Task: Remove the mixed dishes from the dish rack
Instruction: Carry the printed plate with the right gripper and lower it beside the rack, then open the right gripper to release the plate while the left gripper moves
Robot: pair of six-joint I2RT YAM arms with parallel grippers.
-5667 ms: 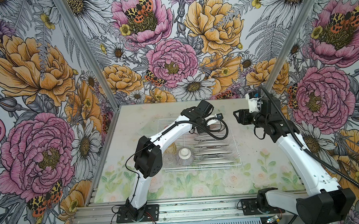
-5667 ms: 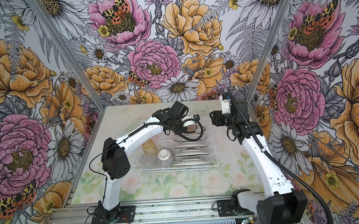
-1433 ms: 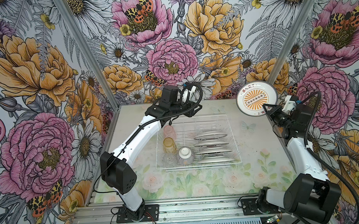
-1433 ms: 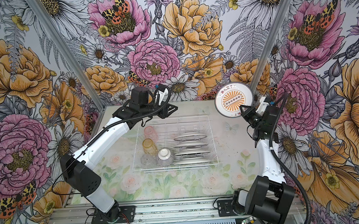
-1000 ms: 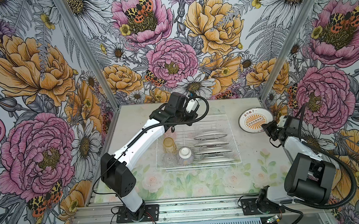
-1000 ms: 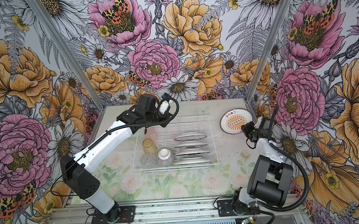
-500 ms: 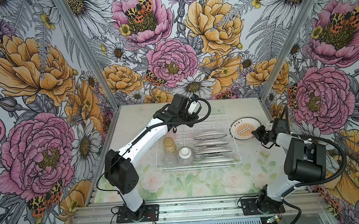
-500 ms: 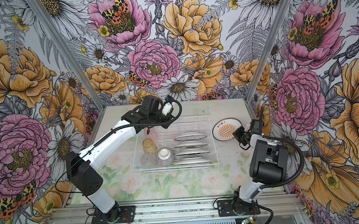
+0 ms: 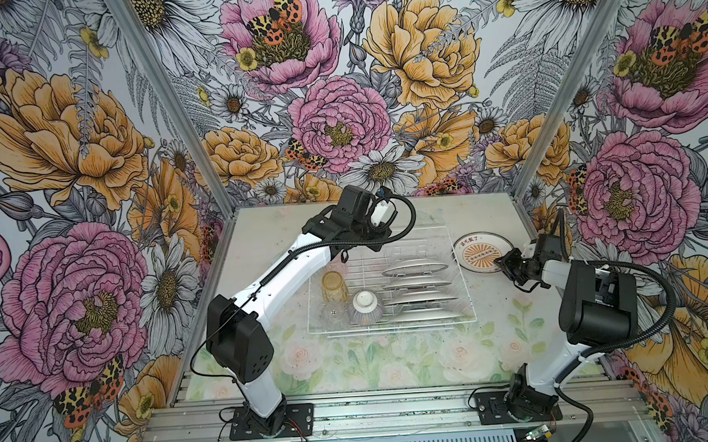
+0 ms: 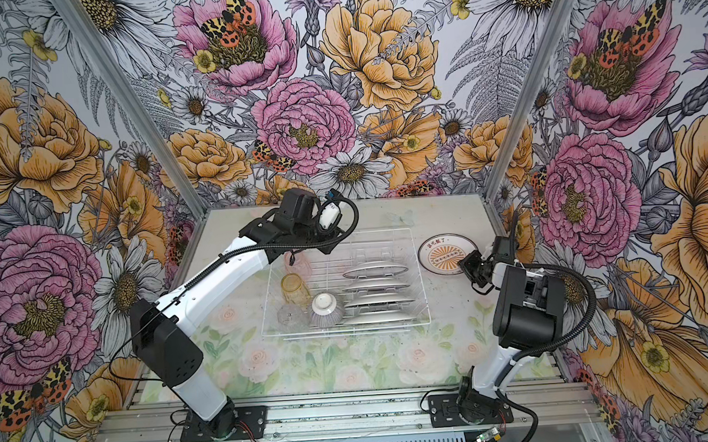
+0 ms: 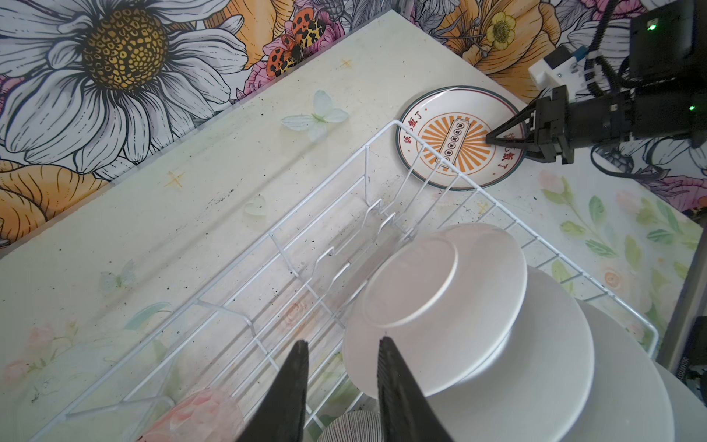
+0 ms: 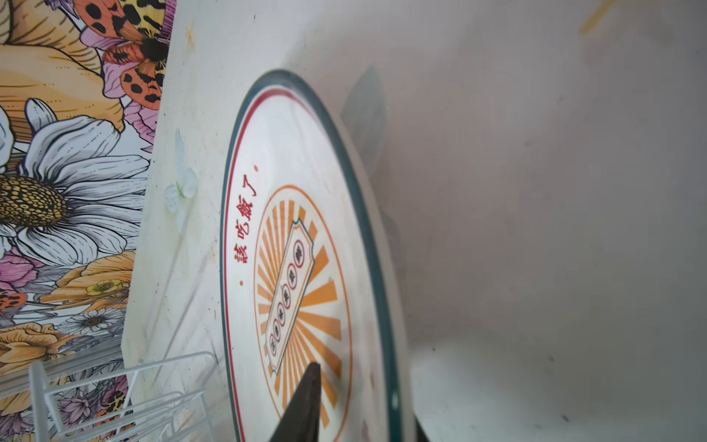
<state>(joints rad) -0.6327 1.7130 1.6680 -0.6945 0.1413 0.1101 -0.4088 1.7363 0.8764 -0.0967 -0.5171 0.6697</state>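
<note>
The white wire dish rack (image 9: 466,293) stands mid-table and holds several upright white plates (image 9: 417,284). It also holds an amber tumbler (image 9: 334,285), a clear tumbler (image 9: 334,313) and the ribbed bowl (image 9: 365,308), foot up. The pink tumbler (image 11: 199,417) sits at the rack's back left, mostly hidden under my left arm in both top views. My left gripper (image 11: 342,342) hangs open above it, holding nothing. A printed plate (image 9: 476,252) lies flat right of the rack. My right gripper (image 9: 502,262) is open, its fingers (image 12: 308,386) astride the plate's rim.
Floral walls close in the table on three sides, with metal corner posts (image 9: 533,138) at the back. Both arm bases sit on the rail (image 9: 395,411) along the front edge. The printed plate lies close to the rack's right wall.
My right arm brought the printed plate down from the air onto the table right of the rack, and its jaws have just parted. The left arm rose over the rack's back left.
</note>
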